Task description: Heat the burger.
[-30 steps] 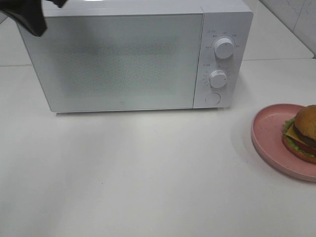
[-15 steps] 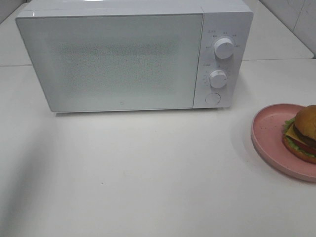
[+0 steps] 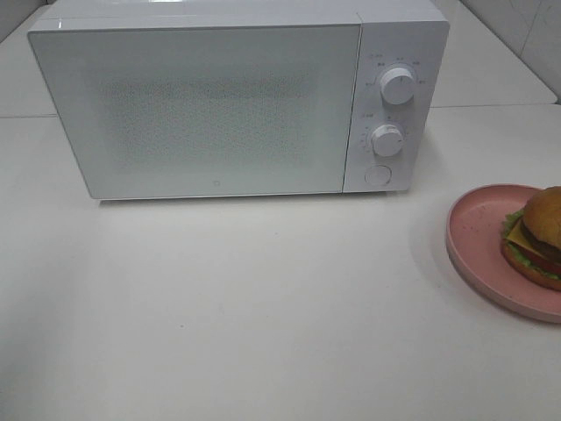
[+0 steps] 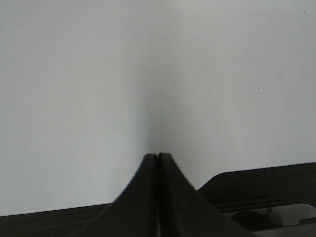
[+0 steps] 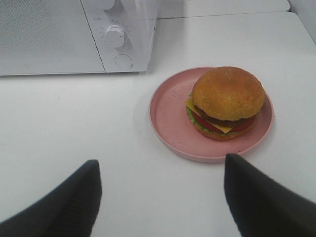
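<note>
1. On the smooth white table top (image 3: 263, 316) stands a big white box-shaped microwave oven (image 3: 237, 96), at about 12 o'clock in the high view. Its door (image 3: 197, 110) is shut flat.
2. At the right end of the microwave are two round white knobs, one (image 3: 398, 86) above the other (image 3: 387, 139), and a round white button (image 3: 378, 174) under them.
3. Behind the table, at 1 o'clock in the high view, there is a pale tiled wall (image 3: 526, 26).
4. The round burger with a golden-brown bun, yellow cheese, red tomato and green lettuce (image 3: 536, 239) sits on a round pink plate with little specks (image 3: 478, 232). The plate rests on the table at 3 o'clock in the high view, to the right of the microwave and apart from it.
5. The black right gripper (image 5: 160, 197) has its two fingers spread wide apart. They hold nothing.
6. In the right wrist view the burger (image 5: 226, 102) lies ahead of the right gripper, at about 1 o'clock from the gap between its fingers. The fingers do not touch the burger or the plate (image 5: 170, 111).
7. The black left gripper (image 4: 158, 158) has its two fingers pressed tight together with nothing between them. It points at a plain white surface, and the burger does not show in its view.
</note>
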Controlling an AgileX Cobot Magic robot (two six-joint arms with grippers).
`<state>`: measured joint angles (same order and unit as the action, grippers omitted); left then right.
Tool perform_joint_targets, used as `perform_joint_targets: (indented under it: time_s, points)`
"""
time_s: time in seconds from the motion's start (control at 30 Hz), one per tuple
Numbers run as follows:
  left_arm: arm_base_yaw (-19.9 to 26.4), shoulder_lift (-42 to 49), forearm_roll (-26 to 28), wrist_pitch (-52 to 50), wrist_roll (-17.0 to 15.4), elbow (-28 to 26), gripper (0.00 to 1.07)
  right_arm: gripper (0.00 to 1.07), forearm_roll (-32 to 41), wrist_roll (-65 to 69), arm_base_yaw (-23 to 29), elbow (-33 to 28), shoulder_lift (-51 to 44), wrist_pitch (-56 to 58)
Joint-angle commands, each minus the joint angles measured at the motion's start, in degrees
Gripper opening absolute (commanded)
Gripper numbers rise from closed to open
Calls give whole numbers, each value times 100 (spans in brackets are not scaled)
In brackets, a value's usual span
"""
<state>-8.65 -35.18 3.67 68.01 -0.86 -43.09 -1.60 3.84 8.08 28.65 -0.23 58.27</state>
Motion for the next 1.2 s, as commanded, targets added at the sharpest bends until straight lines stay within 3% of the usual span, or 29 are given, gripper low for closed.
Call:
perform_joint_targets:
  time_s: [0.03, 0.07, 0.17, 0.23, 0.53, 1.2]
  points:
    - [23, 756, 80, -367, 172, 573, 0, 66, -6, -69, -40, -6, -155, -80]
    - [23, 1215, 80, -458, 166, 831, 0, 66, -6, -69, -40, -6, -155, -80]
    - [23, 1392, 80, -481, 166, 957, 0, 66, -6, -69, -40, -6, -155, -80]
    - [23, 2229, 80, -653, 166, 1312, 0, 66, -6, -69, -40, -6, -155, -80]
    - [23, 3449, 97, -837, 395, 1409, 0, 66, -6, -69, -40, -6, -155, -86]
    - [23, 3495, 103, -837, 401, 1409, 0, 66, -6, -69, -40, -6, -155, -86]
